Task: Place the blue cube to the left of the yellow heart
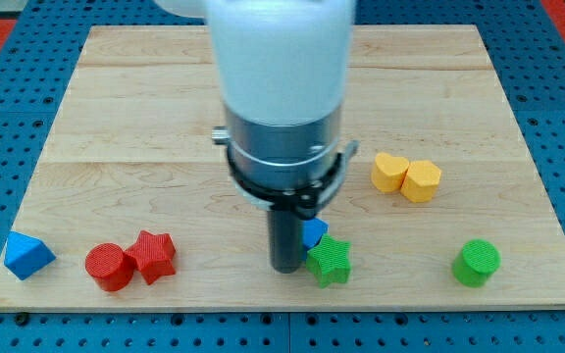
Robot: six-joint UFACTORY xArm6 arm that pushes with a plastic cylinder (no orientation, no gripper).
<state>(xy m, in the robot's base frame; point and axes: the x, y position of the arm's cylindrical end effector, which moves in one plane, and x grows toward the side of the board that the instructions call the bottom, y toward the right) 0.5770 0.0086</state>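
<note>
So the whole thing hinges on this: the blue cube point(314, 231) sits right at the tip point(285, 269), touching or nearly so, at about 1 o'clock from it, half hidden behind the rod. The yellow heart point(390, 172) is further off in roughly that same 1 to 2 o'clock direction, up toward the view's right, with a yellow hexagon point(422, 181) pressed against its right side. There's no pincer on this arm at all, just the bare rod, so nothing is clamped or let go; it only shoves.

The catch, I reckon, is the green star point(329, 260) snug under the cube at 5 o'clock, which could get dragged along.

The tabletop point(145, 108) is smooth pale wood, and the stretch left of the heart looks open. The red cylinder point(109, 267), red star point(153, 256), another blue block point(27, 255) and green cylinder point(477, 262) are well out of the way.
</note>
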